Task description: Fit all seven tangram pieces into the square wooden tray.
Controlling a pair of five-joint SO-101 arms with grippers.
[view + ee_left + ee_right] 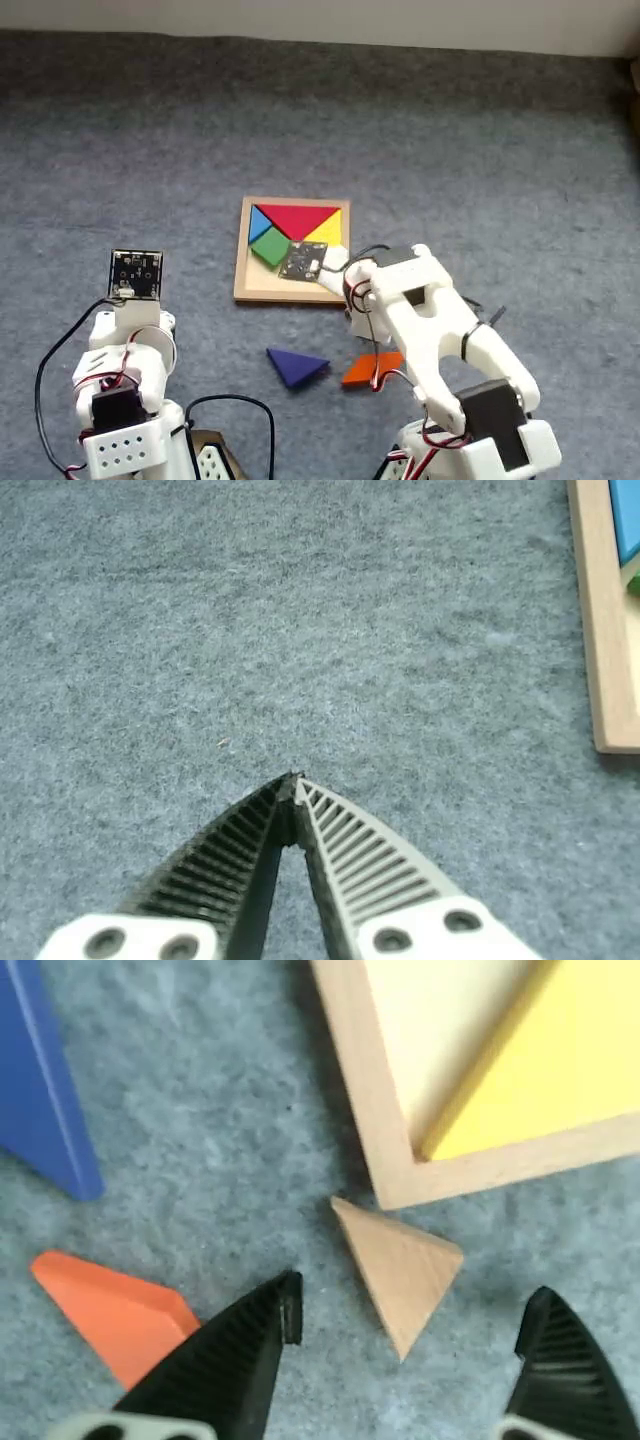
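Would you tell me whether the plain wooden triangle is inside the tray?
Outside: the wooden triangle lies on the carpet beside the tray corner, the right gripper open around it.

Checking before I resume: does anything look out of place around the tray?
Nothing damaged, but three pieces lie on the carpet outside the wooden tray: a bare wooden triangle by its corner, an orange piece and a blue triangle.

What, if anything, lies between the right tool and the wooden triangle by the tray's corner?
Nothing visible: the right tool is open, and the wooden triangle lines up with the gap between its fingers; the orange piece sits to one side.
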